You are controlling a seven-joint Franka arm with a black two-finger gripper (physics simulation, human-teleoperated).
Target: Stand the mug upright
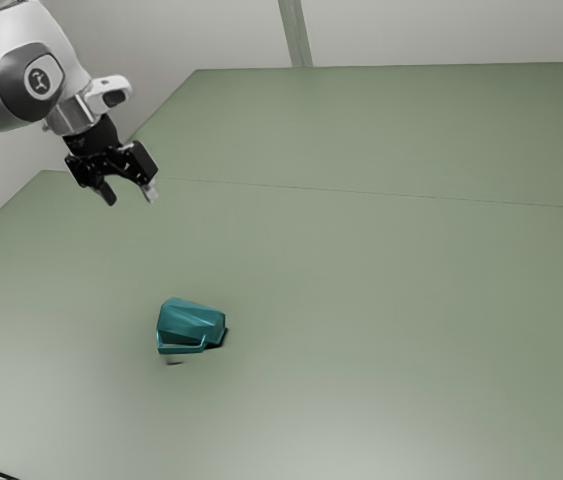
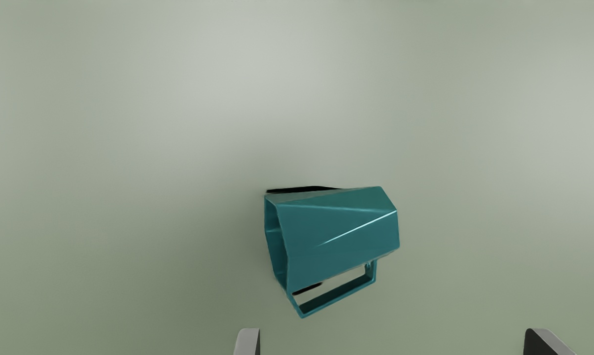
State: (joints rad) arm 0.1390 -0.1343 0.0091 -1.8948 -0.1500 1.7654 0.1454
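Observation:
High above the table, toward the exterior view's upper left, my gripper (image 1: 131,196) hangs open with nothing held. A teal faceted mug (image 1: 191,322) lies on its side on the table, well below the gripper and apart from it. In the wrist view the mug (image 2: 338,234) shows its open mouth at one end, its base at the other, and its angular handle along one side. The fingertips of my gripper (image 2: 393,342) stand wide apart at the bottom edge, and the mug is beyond them.
The green table surface (image 1: 381,330) stretches around the mug. Behind it, a raised green panel (image 1: 381,130) stands before a pale wall, with its end toward the exterior view's right.

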